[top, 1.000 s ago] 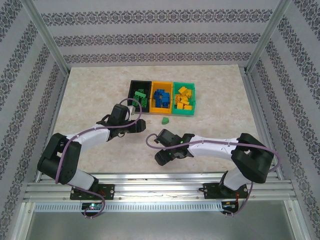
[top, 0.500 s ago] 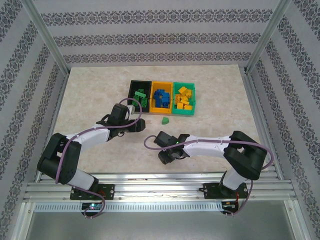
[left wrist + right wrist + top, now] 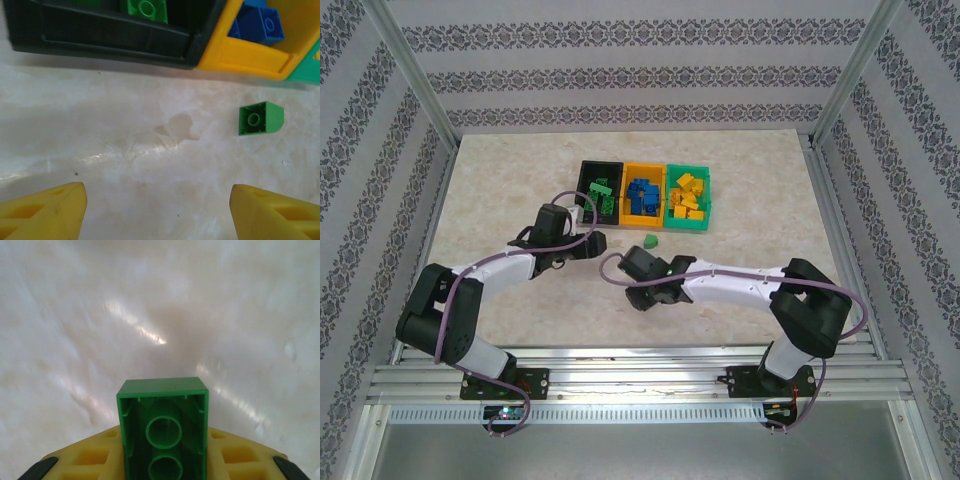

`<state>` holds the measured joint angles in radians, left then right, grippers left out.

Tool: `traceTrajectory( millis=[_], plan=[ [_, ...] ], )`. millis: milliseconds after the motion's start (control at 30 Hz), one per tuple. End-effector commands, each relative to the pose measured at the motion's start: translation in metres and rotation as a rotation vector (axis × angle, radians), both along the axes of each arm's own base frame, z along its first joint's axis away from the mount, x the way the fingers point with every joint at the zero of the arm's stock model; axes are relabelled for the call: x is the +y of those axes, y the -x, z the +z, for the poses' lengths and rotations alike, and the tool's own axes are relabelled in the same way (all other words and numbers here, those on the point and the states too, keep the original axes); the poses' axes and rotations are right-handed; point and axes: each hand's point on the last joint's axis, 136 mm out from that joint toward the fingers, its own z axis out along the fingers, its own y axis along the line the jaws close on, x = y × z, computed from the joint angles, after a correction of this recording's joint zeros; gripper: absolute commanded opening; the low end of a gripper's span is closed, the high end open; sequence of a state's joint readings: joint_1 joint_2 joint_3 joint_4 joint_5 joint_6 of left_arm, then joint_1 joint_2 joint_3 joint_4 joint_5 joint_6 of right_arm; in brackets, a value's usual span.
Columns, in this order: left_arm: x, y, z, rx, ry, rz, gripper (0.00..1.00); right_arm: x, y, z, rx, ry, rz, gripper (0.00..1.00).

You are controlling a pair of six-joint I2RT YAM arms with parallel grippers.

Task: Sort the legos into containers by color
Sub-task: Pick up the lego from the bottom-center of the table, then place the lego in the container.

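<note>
On the tabletop [image 3: 500,180] very little seems left to sort. Three joined bins stand in a row at the far middle. The black bin [image 3: 100,35] holds green bricks [image 3: 602,190], the orange bin [image 3: 245,52] holds blue bricks [image 3: 642,192], and the green bin [image 3: 687,226] holds yellow bricks [image 3: 688,197]. As far as the overhead view shows, each colour already has its own bin and none is mixed in with another.

Two green pieces are outside the bins. A loose green brick [image 3: 260,119] lies on the bare tabletop just in front of the orange bin, apart from its wall. The held green brick [image 3: 162,420] is pinched in the right tool [image 3: 162,460], low over the tabletop and nearer the arm bases than the loose one. The left tool [image 3: 157,212] is spread wide and holds nothing. It faces the front walls of the black and orange bins, with the loose green brick ahead and to one side.

Judging by where the other green pieces lie, both should go into the black bin, which would finish the job.

The held green brick shows its hollow underside: bright green, with straight thin walls and two round tubes in line inside. The loose green brick is small, with one round ring on the face towards the camera and one side sloped or rounded. I cannot tell whether that ring is a stud or a tube.
</note>
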<state>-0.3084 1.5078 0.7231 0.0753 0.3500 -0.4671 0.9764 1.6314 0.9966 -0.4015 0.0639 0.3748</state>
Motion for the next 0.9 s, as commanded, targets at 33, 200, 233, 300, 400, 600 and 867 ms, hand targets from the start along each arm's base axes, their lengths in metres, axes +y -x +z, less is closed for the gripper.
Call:
traceTrajectory(
  millis=[33,200,233,300,400,600,867],
  plan=[
    [0.007,0.001,0.002,-0.011,0.076,0.028,0.75,0.028,-0.049,0.035,-0.121,-0.091,0.019,0.21],
    [0.010,0.015,-0.001,0.029,0.117,0.034,0.75,0.050,-0.120,0.081,-0.209,-0.203,-0.023,0.21],
    [0.010,0.018,-0.002,0.035,0.122,0.033,0.75,0.054,-0.132,0.088,-0.216,-0.228,-0.032,0.21],
    [0.012,0.025,-0.004,0.043,0.124,0.040,0.75,0.063,-0.158,0.100,-0.240,-0.264,-0.057,0.21],
    [0.014,0.036,-0.013,0.071,0.122,0.039,0.75,0.073,-0.195,0.101,-0.246,-0.290,-0.092,0.22],
    [0.014,0.049,-0.023,0.124,0.130,0.033,0.75,0.098,-0.254,0.105,-0.257,-0.364,-0.127,0.26],
    [0.014,0.051,-0.011,0.110,0.131,0.034,0.74,0.103,-0.310,0.090,-0.303,-0.319,-0.184,0.28]
  ],
)
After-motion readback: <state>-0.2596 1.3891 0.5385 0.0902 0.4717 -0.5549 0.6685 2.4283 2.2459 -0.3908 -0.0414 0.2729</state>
